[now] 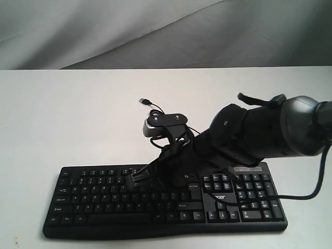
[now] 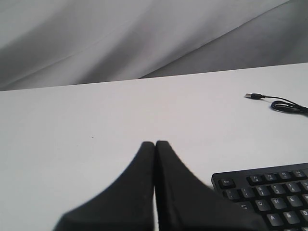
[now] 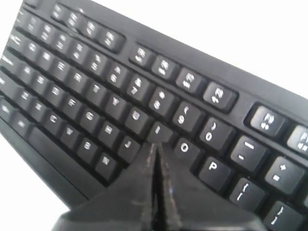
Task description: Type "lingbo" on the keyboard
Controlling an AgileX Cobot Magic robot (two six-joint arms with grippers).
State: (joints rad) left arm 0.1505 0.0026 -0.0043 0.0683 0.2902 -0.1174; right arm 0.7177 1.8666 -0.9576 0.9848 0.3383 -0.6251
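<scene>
The black keyboard (image 1: 98,202) lies along the near edge of the white table, its "acer" logo beside the number pad. The thin cable (image 1: 155,110) runs back to a loose USB plug (image 1: 144,100). My right gripper (image 1: 129,182) reaches in from the right, low over the letter keys. In the right wrist view the right gripper (image 3: 155,145) is shut with nothing in it, its tips at the near edge of the I key (image 3: 157,130), between J and O; contact cannot be told. My left gripper (image 2: 155,143) is shut and empty over bare table, left of the keyboard's (image 2: 269,195) Esc corner.
The white table (image 1: 62,114) stretches behind and to the left of the keyboard. A grey cloth backdrop (image 1: 104,31) hangs behind it. The right arm's black body (image 1: 259,132) and its cable (image 1: 306,196) hang over the number pad side. The USB plug (image 2: 254,96) rests on the table.
</scene>
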